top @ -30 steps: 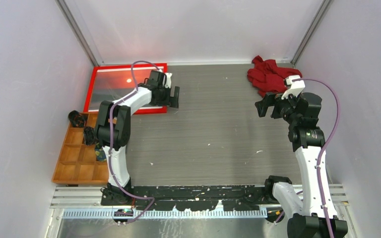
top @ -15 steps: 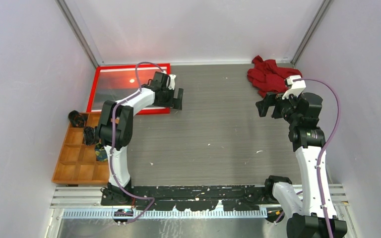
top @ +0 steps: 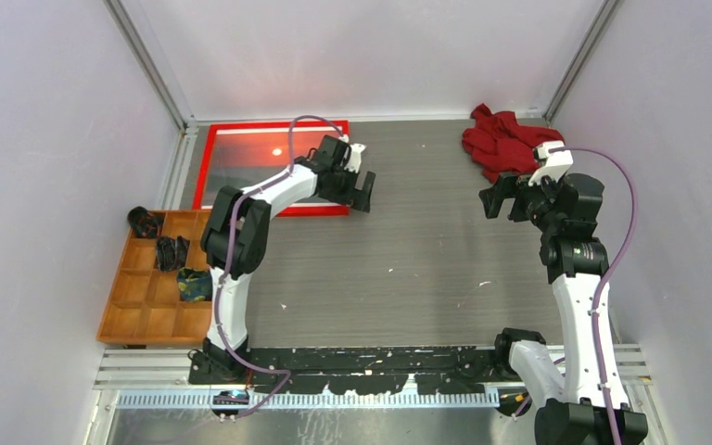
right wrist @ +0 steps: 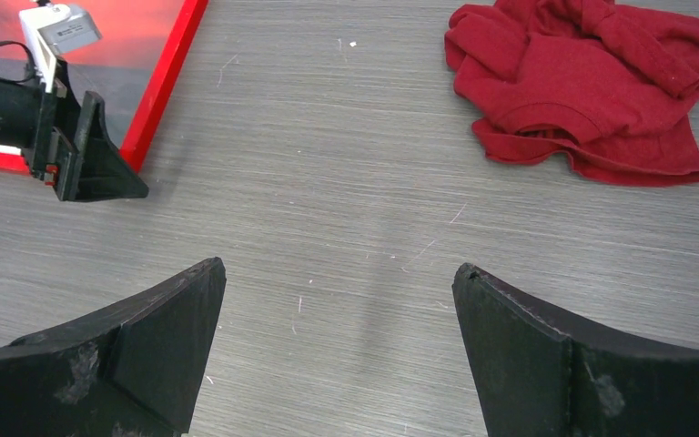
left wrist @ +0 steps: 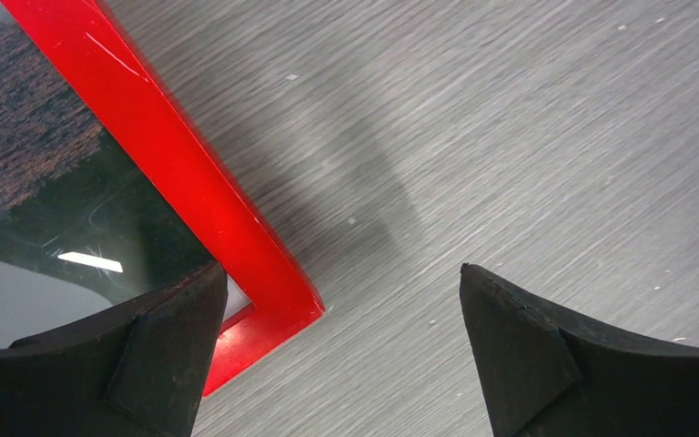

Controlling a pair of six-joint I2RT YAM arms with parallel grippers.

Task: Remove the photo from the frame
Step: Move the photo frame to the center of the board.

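Grey streaked counter [top: 426, 269] lies under the spread, empty right end effector [right wrist: 339, 273], while leftward the spread left end effector [left wrist: 344, 291] straddles a corner of the far-left thin bright red rectangular frame [left wrist: 168, 168] holding the red-orange sunset photo [top: 241, 162].

Frame [top: 202, 171]: thin, bright red rectangle, lying flat and face-up at the far left of the grey table [top: 426, 250], long sides running left to right, slightly skewed. Photo [top: 246, 165]: sits inside the frame, not taken out; red-orange sky with a small bright sun near the far edge, darker bands toward the near edge. Left wrist view: the frame's near right corner [left wrist: 282, 305] rests flat on the tabletop, with a glossy, reflective surface inside the rim.
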